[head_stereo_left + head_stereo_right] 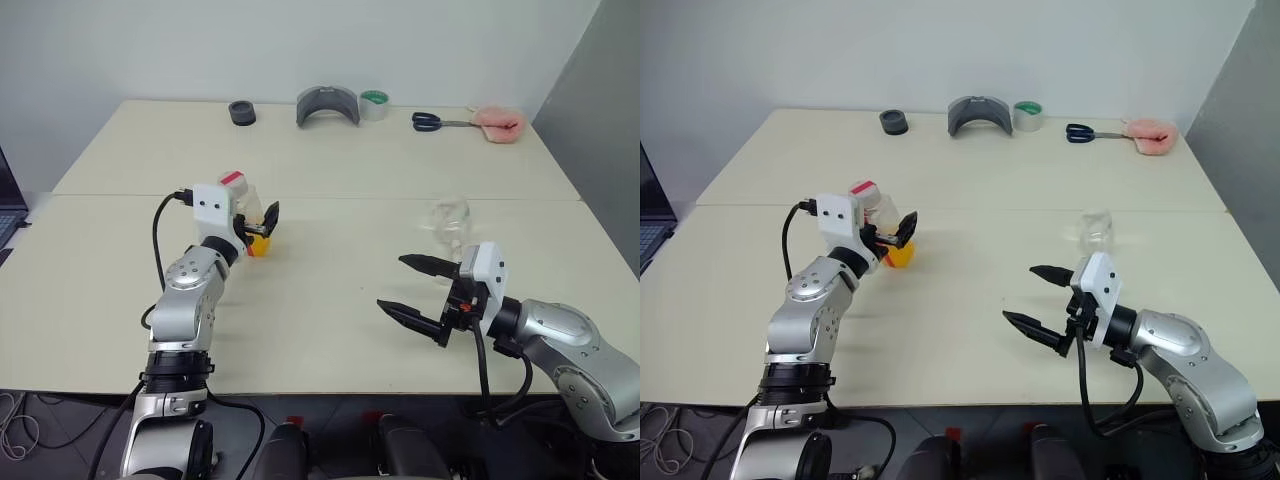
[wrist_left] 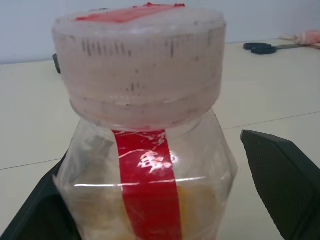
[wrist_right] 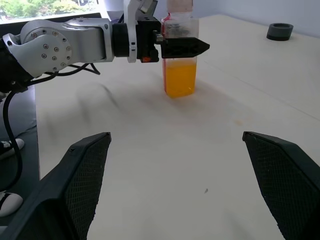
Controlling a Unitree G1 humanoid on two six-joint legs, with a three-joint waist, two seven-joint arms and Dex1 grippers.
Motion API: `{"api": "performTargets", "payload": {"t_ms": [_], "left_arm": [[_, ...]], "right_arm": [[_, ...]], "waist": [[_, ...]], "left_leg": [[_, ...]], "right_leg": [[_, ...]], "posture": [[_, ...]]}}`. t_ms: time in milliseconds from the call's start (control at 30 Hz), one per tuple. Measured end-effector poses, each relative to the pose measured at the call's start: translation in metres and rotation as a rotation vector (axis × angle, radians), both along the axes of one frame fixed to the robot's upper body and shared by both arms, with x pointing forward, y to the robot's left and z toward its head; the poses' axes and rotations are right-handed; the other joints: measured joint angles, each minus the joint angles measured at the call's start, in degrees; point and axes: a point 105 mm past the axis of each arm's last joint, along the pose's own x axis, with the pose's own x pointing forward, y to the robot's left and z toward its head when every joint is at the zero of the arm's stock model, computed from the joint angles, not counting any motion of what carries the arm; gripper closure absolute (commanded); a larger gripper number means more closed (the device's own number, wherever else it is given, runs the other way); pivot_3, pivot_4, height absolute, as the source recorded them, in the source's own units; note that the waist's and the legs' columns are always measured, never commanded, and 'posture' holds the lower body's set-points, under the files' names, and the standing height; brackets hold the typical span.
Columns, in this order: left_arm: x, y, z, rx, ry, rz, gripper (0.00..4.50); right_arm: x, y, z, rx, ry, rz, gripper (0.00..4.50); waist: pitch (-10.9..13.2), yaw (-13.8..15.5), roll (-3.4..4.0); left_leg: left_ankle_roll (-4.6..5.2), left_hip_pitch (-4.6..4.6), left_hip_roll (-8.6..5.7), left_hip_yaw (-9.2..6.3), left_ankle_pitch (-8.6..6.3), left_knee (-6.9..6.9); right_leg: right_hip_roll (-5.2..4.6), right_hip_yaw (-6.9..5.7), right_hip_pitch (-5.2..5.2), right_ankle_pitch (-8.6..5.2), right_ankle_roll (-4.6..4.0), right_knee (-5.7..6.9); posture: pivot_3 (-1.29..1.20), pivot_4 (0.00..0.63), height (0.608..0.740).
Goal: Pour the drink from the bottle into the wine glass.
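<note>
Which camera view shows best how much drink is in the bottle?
The right wrist view: there the drink fills the lower part of the bottle. The left wrist view shows the cap and label up close. In the eye views, the left gripper hides part of the bottle.

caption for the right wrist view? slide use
Open left gripper brackets the upright bottle of orange drink on the table.

One bottle [image 1: 872, 205], one wine glass [image 1: 1095, 229], one scissors [image 1: 1081, 132], two tape rolls [image 1: 1028, 115]

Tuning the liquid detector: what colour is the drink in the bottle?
Bright orange-yellow drink fills the lower part of the clear bottle; right wrist view shows it best.
</note>
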Motion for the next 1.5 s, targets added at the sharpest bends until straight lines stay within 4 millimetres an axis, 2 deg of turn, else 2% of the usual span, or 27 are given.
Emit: {"api": "performTargets", "payload": {"t_ms": [567,667,833,900,1167,1500], "left_arm": [[0.004,0.003,0.004,0.014,-0.025,0.045,0.04],[0.004,0.005,0.006,0.029,-0.036,0.052,0.64],[0.004,0.006,0.005,0.035,-0.037,0.056,2.21],[0.004,0.006,0.005,0.035,-0.037,0.056,2.68],[0.001,0.004,0.004,0.023,-0.037,0.034,2.72],[-0.012,-0.018,0.002,-0.018,-0.027,-0.178,2.72]], "right_arm": [[0.000,0.001,-0.001,-0.006,-0.002,0.005,0.00],[0.000,0.001,-0.002,-0.007,0.001,0.007,0.00],[-0.001,0.002,-0.003,-0.012,0.003,0.014,0.00],[-0.001,0.002,-0.003,-0.013,0.003,0.014,0.00],[0.000,0.001,-0.003,-0.015,0.001,0.008,0.00],[0.010,-0.006,0.011,0.009,-0.052,-0.060,0.00]], "waist": [[0.00,0.02,0.00],[0.00,0.02,0.00],[0.00,0.02,0.00],[0.00,0.01,0.00],[0.00,0.00,0.00],[0.00,0.06,0.00]], "left_leg": [[0.00,-0.01,0.00,-0.01,0.00,0.00],[0.00,-0.01,0.00,-0.01,0.00,0.00],[0.00,-0.01,-0.01,-0.01,0.00,0.00],[0.00,0.00,0.00,-0.01,0.00,0.00],[0.00,0.00,0.00,-0.01,0.00,0.00],[0.00,-0.04,-0.01,-0.02,0.00,0.01]], "right_leg": [[0.00,-0.01,0.00,0.00,0.01,0.00],[0.00,-0.01,0.00,0.00,0.01,0.00],[0.00,-0.01,0.00,0.00,0.01,0.00],[0.00,-0.01,0.00,0.00,0.01,0.00],[0.00,0.00,0.00,0.00,0.01,0.00],[-0.01,-0.02,-0.01,0.00,0.01,0.00]], "posture": [[0.00,0.150,0.740],[0.00,0.150,0.740],[0.00,0.150,0.740],[0.00,0.150,0.740],[0.00,0.150,0.740],[0.00,0.150,0.740]]}}
